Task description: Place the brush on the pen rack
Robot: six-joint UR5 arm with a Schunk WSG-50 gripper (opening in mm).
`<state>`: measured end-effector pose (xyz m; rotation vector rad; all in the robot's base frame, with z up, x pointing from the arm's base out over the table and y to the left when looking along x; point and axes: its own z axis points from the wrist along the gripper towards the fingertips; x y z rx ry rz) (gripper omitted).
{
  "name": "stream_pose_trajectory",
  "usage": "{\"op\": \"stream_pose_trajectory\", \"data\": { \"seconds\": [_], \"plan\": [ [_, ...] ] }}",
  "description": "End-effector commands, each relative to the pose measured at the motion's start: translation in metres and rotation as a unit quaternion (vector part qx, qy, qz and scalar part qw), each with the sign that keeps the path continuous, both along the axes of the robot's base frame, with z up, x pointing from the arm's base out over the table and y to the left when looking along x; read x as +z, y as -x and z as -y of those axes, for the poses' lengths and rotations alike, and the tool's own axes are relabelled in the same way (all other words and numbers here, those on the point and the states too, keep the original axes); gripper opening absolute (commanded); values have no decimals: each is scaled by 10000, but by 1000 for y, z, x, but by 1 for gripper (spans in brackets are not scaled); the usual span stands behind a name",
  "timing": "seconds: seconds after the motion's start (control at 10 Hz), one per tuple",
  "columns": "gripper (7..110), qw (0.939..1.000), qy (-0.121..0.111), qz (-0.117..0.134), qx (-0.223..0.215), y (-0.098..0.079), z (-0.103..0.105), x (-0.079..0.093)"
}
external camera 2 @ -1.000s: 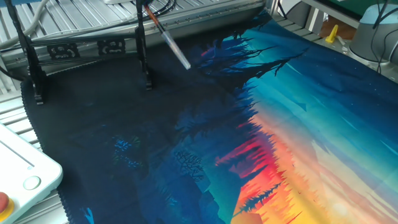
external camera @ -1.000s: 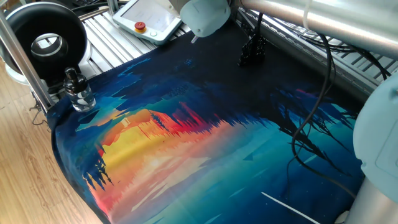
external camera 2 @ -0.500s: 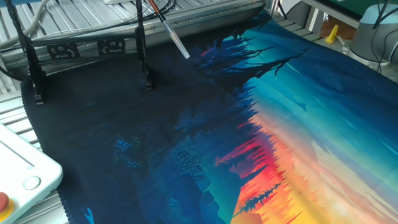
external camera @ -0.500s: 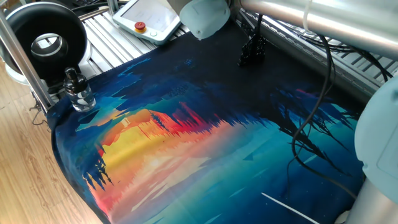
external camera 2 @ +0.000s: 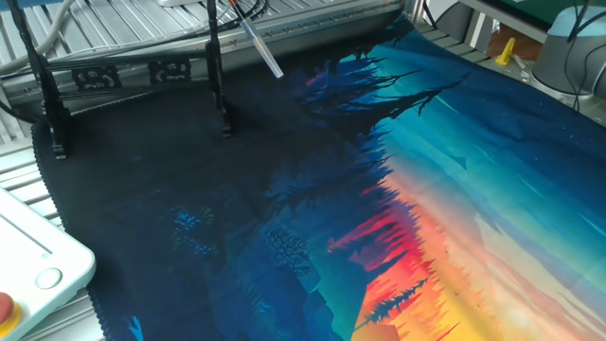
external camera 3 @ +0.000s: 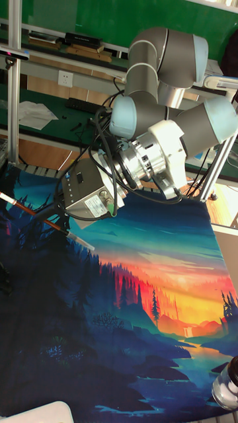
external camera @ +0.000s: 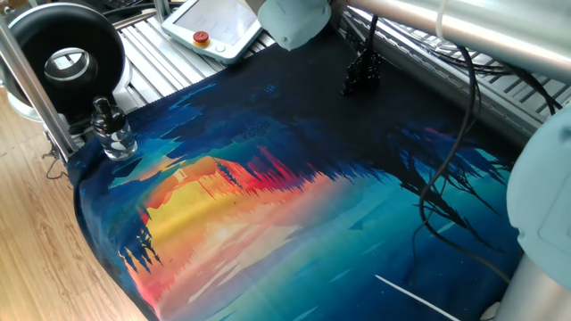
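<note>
One stoppered glass bottle [external camera: 112,134], contents unclear.

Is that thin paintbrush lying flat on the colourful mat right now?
No. The brush is up in the air, slanting above the mat with nothing under it.

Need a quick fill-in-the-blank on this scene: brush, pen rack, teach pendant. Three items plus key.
1. The brush hangs tilted in the ___, not lying on the mat.
2. The notched pen rack is ___ in colour.
3. The white teach pendant has a round ___ button.
Missing words: air; black; red.
</note>
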<state>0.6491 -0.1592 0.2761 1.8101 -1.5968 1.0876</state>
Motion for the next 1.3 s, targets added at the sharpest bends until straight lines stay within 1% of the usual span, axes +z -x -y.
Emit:
{"op": "stream_pose_trajectory", "data": {
  "seconds": [0.0,0.2,0.3,0.7,1.0,1.2],
  "plan": [
    [7,9997,-232,-10,-21,-12,2,0],
    [7,9994,-330,26,-59,-16,1,-3],
    [7,9994,-336,44,-72,-17,1,-4],
    [7,9989,-460,49,-126,-16,-2,-8],
    [7,9988,-460,44,-132,-16,-2,-8],
    [7,9987,-475,36,-204,-14,-1,-8]
  ]
}}
